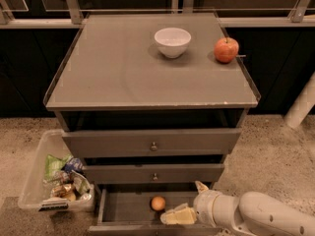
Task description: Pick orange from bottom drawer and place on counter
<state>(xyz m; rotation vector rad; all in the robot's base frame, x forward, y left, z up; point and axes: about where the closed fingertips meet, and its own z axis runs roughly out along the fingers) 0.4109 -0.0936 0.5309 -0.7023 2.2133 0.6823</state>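
Note:
The orange (pixel 158 203) lies on the grey floor of the open bottom drawer (pixel 125 208), near its middle. My gripper (pixel 187 200) reaches in from the lower right, over the drawer's right part; its lower cream finger tip is just in front of the orange, apart from it. One finger (pixel 178 216) lies low by the drawer's front, the other (pixel 201 186) points up, so the gripper is open and empty. The counter (pixel 123 68) is the broad grey top above.
A white bowl (pixel 172 42) and a red apple (pixel 226 49) stand on the counter's back right. Two shut drawers with knobs (pixel 154 146) sit above the open one. A clear bin of packets (pixel 54 181) stands on the floor at the left.

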